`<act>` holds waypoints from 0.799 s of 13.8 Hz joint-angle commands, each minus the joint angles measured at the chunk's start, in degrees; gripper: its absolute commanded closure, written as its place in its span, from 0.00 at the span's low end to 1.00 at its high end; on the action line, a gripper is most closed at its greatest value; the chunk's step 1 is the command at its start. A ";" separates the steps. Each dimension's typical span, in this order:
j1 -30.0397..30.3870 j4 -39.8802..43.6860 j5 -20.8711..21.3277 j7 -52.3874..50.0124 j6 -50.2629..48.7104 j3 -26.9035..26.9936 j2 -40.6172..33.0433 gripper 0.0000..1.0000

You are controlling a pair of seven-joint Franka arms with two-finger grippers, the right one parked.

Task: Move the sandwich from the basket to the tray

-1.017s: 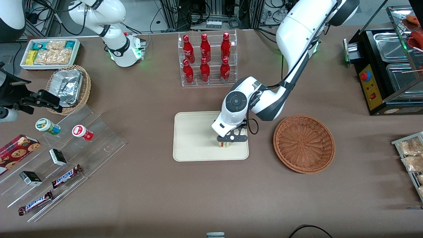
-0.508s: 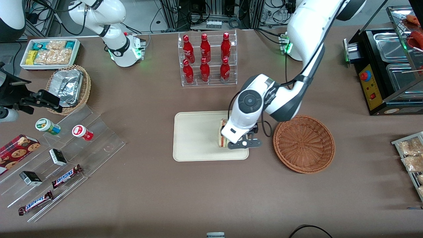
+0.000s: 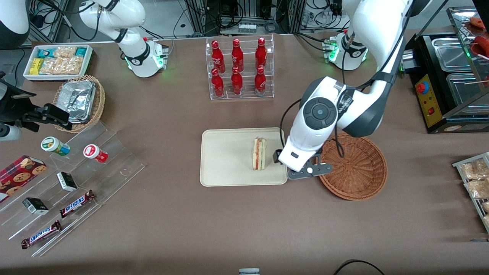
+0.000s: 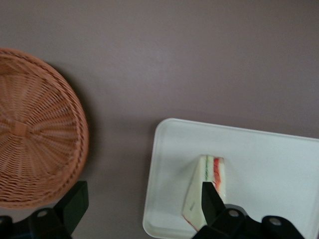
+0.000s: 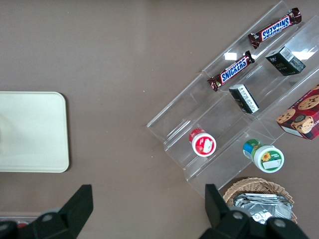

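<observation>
Here the tray (image 3: 229,168) serves as the landmark. The sandwich (image 3: 259,154) stands on edge on the tray, within the end nearest the basket (image 3: 357,168), its orange-red and green filling layers facing up. The gripper (image 3: 296,168) hangs above the gap between that tray end and the basket, apart from the sandwich and holding nothing. The basket sits just beside the tray, toward the working arm's end of the table, with no item inside. Farther from the front camera than the tray stands a clear rack of red bottles (image 3: 239,68).

The front view shows the fingers under the arm's white wrist housing. The left wrist view shows them too: two dark fingertips (image 4: 75,204) spread wide, with the sandwich (image 4: 209,186) on the tray (image 4: 269,149) and the basket (image 4: 35,139) seen between and past them. The right wrist view, like the front view, shows the tray's (image 5: 32,132) bare end toward the parked arm, beside a clear stepped stand (image 5: 239,109) of snacks.
</observation>
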 commanded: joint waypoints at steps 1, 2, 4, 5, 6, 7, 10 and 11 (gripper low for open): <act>0.15 0.50 5.87 0.19 -4.13 0.27 -2.61 0.00; 1.19 0.59 5.88 0.28 -5.62 0.27 -3.22 0.00; 4.44 0.50 5.44 0.89 -5.90 0.09 -5.42 0.00; 5.59 0.50 5.18 2.64 -6.16 0.00 -6.38 0.00; 6.82 0.41 4.48 4.91 -7.38 0.09 -7.44 0.00; 8.66 0.50 3.95 6.68 -9.14 0.09 -8.41 0.00; 12.97 0.67 2.54 9.85 -13.45 0.09 -12.09 0.00; 14.46 0.67 2.45 11.69 -15.11 0.18 -13.24 0.00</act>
